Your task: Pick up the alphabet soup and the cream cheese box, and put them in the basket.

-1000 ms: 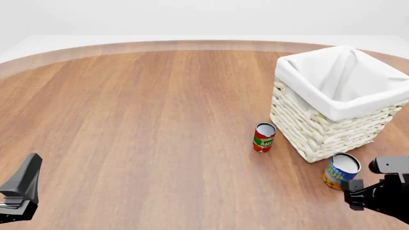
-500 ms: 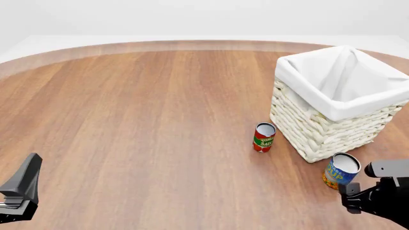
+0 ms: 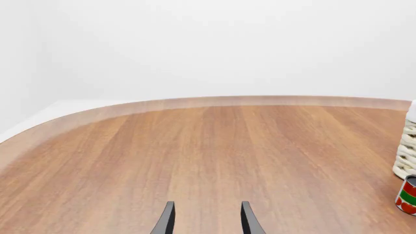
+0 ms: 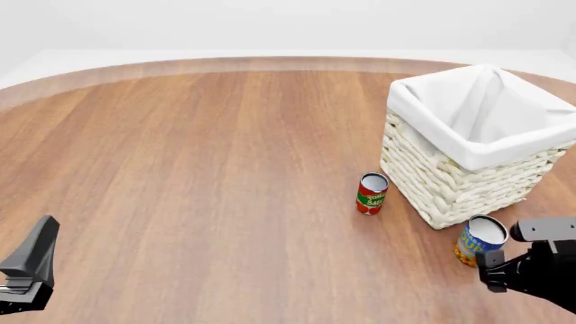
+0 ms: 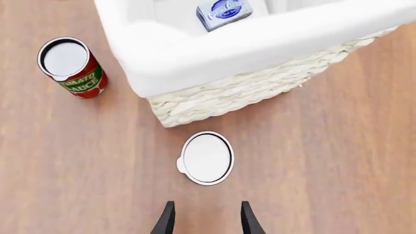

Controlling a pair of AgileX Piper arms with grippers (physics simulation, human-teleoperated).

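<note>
The alphabet soup [image 4: 479, 241] stands upright on the table just in front of the basket [image 4: 450, 189]. In the right wrist view its silvery-white top [image 5: 206, 158] lies straight beyond my open right gripper [image 5: 206, 222], which hovers above it with nothing between the fingers. The cream cheese box [image 5: 224, 12], pale blue and white, lies inside the basket [image 5: 260, 46] on the white lining. My left gripper [image 3: 206, 222] is open and empty at the table's near left [image 4: 27, 266], far from both things.
A red-and-green tomato sauce can [image 4: 371, 194] stands left of the basket's near corner, also seen in the right wrist view [image 5: 70, 67] and at the edge of the left wrist view [image 3: 408, 195]. Brown wooden tabletop stretches left of the basket.
The right arm dipped a little beside the soup can, then rose back to about where it was. The left arm, cans and basket have not moved.
</note>
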